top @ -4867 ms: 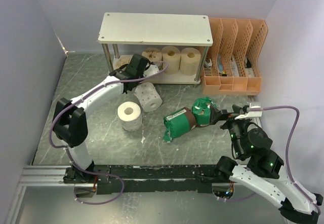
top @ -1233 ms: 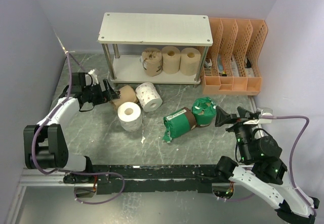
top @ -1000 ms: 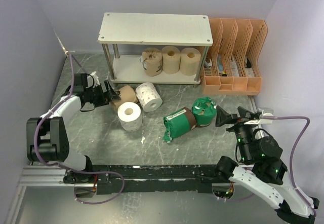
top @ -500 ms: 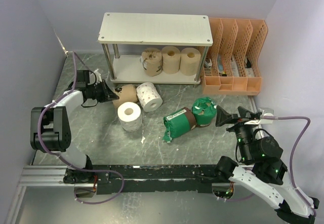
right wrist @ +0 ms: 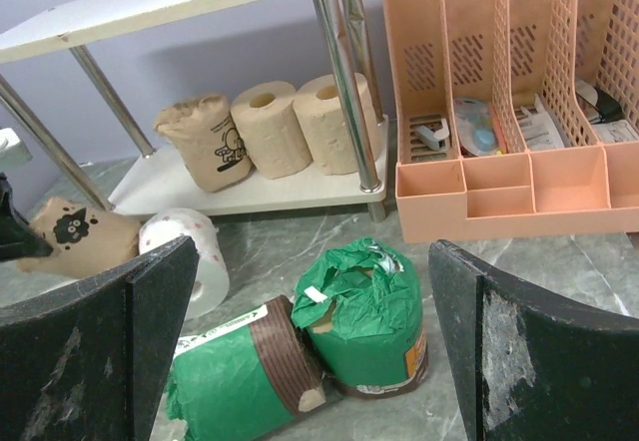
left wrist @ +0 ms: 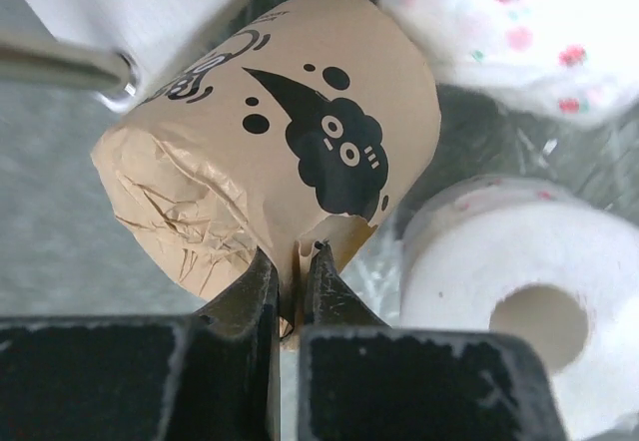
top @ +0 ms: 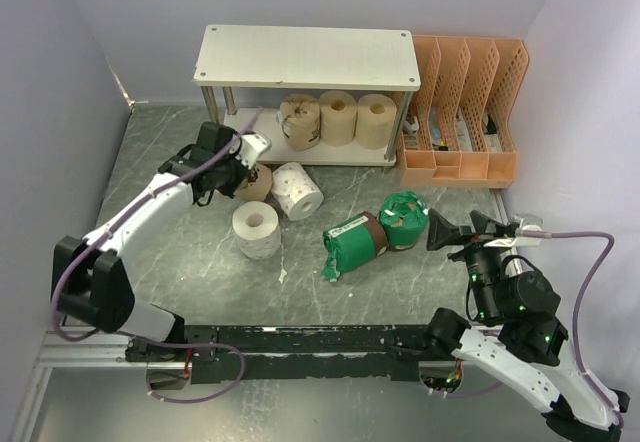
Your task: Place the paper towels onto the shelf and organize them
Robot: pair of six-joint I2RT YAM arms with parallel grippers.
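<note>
three tan rolls (top: 338,118) stand in a row on the lower board of the shelf (top: 306,56), and its top board is bare; five paper towels are not yet on it, so the task looks under halfway done. the left pincer (left wrist: 295,259) is clenched on a fold of wrapper at the end of a printed tan roll (left wrist: 290,132), which lies on its side right ahead of the fingertips, near a shelf leg; whether it is lifted off the desk (top: 180,262) i cannot tell. two white rolls (top: 297,190) sit just beyond and beside that pincer, one of them on end with its core hole up. the right pincer (top: 458,230) is released, jaws wide, grasping nothing; two green-wrapped rolls (top: 355,244) lie touching each other just in front of it. left to do, as i judge it: shelve the printed roll, then the whites and greens, likely on the top board.
</note>
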